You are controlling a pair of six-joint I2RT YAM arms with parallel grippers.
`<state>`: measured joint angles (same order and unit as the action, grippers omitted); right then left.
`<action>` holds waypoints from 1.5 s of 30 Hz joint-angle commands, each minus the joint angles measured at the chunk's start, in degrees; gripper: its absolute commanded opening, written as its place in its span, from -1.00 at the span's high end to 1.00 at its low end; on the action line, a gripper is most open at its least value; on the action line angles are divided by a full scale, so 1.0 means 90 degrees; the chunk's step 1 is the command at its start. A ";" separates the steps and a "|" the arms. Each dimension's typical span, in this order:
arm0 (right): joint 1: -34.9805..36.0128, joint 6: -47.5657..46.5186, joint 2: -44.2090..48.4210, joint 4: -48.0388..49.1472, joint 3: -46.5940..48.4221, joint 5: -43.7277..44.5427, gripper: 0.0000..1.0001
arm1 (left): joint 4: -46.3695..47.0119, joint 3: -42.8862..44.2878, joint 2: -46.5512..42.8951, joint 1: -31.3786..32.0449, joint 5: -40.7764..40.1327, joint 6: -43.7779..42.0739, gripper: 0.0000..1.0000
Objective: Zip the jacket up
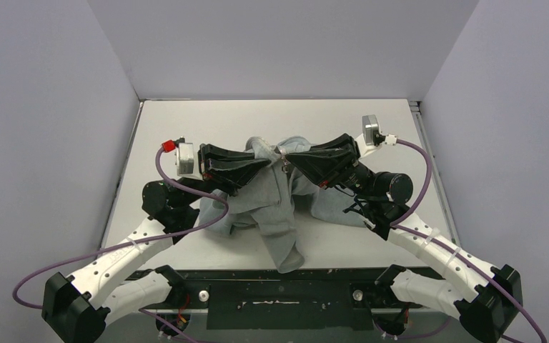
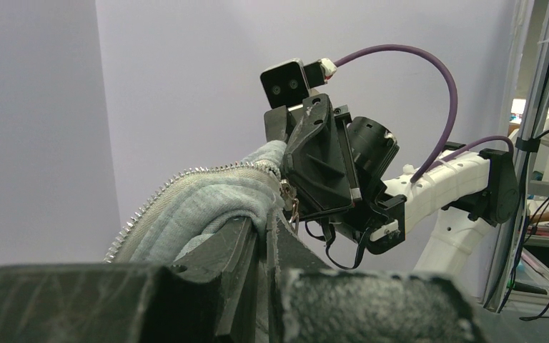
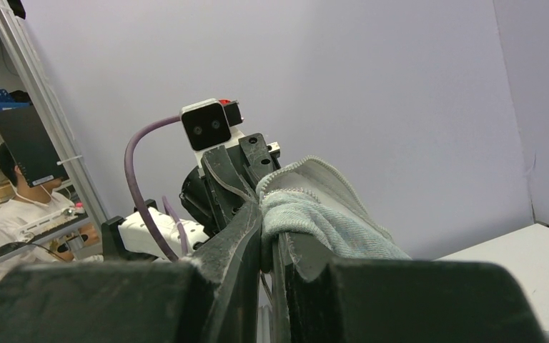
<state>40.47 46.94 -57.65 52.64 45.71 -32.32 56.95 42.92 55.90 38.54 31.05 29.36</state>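
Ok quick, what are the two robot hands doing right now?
Left gripper: shut on the jacket.
Right gripper: shut on the jacket too.

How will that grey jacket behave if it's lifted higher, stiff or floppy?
Probably floppy: the jacket sags from the left gripper and right gripper and pools on the table. Likely not slippery: its fabric looks fuzzy. Its zipper edge arches, perhaps stiffer.

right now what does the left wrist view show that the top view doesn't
Left wrist only: the row of zipper teeth running along the raised fabric edge. Top only: the jacket sprawled on the table, with a sleeve trailing toward the arm bases. Both: the left gripper and right gripper shut on the fabric, tips facing each other.
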 commanded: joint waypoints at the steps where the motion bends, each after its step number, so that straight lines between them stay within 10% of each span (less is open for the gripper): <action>1: -0.0042 -0.0063 0.0060 0.0601 0.0330 -0.0007 1.00 | 0.0573 0.0108 -0.0130 0.0024 -0.0103 -0.0013 1.00; 45: -0.0043 -0.0046 0.0077 0.0505 0.0297 -0.0057 1.00 | 0.0857 0.0123 -0.0065 0.0038 -0.0155 0.0282 1.00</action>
<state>40.42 47.16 -57.69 52.99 45.71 -32.38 58.57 42.63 56.01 38.59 30.41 31.03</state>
